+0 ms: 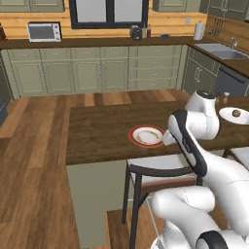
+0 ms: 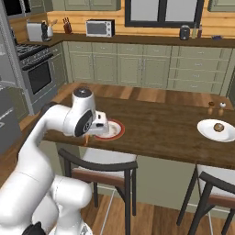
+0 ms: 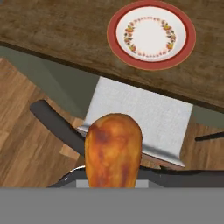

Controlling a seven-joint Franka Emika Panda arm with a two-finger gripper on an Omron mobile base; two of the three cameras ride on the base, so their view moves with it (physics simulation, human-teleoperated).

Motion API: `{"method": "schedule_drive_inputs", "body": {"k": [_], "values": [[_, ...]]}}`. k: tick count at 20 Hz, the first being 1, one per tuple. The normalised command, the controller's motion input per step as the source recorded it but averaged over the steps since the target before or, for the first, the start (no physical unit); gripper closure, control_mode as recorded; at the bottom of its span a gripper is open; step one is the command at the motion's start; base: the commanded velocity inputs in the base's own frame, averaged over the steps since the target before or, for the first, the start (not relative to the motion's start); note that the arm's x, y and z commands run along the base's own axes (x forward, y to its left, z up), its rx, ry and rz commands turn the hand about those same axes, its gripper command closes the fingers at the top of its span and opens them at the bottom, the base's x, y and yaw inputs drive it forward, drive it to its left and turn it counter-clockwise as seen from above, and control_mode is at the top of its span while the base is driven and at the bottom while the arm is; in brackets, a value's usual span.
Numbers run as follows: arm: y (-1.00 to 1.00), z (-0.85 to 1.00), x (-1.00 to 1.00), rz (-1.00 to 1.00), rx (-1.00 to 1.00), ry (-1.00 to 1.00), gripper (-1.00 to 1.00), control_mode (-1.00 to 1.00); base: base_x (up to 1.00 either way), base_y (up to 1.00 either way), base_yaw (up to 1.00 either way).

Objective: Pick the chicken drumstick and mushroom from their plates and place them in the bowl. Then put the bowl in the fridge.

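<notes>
1. Drumstick [image 3: 113, 151]: in the hand view it sits right at the camera, fat end up, carried in the gripper [image 2: 88, 136]. The fingers themselves are hidden behind the meat; you can judge them clenched on it, narrow but not fully closed. In the right base view a thin orange sliver hangs below the hand at the counter's near edge.
2. Risk, grip: the hold looks to be on the thin end, so a fast swing could let the drumstick pivot or slip.
3. Risk, drop zone: the hand view looks down on a stool [image 3: 139, 118] and the floor, not the counter [image 3: 61, 30]. A slip here would land the drumstick off the counter, out of easy reach.
4. Red-rimmed plate [image 3: 152, 34]: empty, on the counter just beyond the hand. Keep the arm from sweeping it on the way out.
5. Mushroom [image 2: 219, 127]: on the white plate [image 2: 204, 130], well apart to the right, with two shakers [image 2: 215, 108] behind it.
6. Bowl, fridge: you cannot place either from these frames, so the carry may be long.
7. Views: the hand view gives you the drumstick and what lies under it. The right base view gives the mushroom clearly. The left base view shows the arm's own elbow covering the hand.
</notes>
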Motion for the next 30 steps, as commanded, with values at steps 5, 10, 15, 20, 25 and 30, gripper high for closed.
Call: {"method": "schedule_drive_inputs", "body": {"k": [5,10,15,20,25,30], "values": [[0.0,0.16,-0.58,0.0,0.0,-0.12,1.0,1.0,-0.28,-0.27,0.0],[0.0,0.0,0.0,0.0,0.0,0.0,1.0,1.0,-0.15,-1.0,0.0],[0.0,0.0,0.0,0.0,0.0,0.0,1.0,1.0,-0.03,-1.0,0.0],[0.0,0.0,0.0,0.0,0.0,0.0,1.0,1.0,-0.08,-1.0,0.0],[0.0,0.0,0.0,0.0,0.0,0.0,1.0,1.0,0.0,-1.0,0.0],[0.0,0.0,0.0,0.0,0.0,0.0,1.0,1.0,0.0,-1.0,0.0]]}}
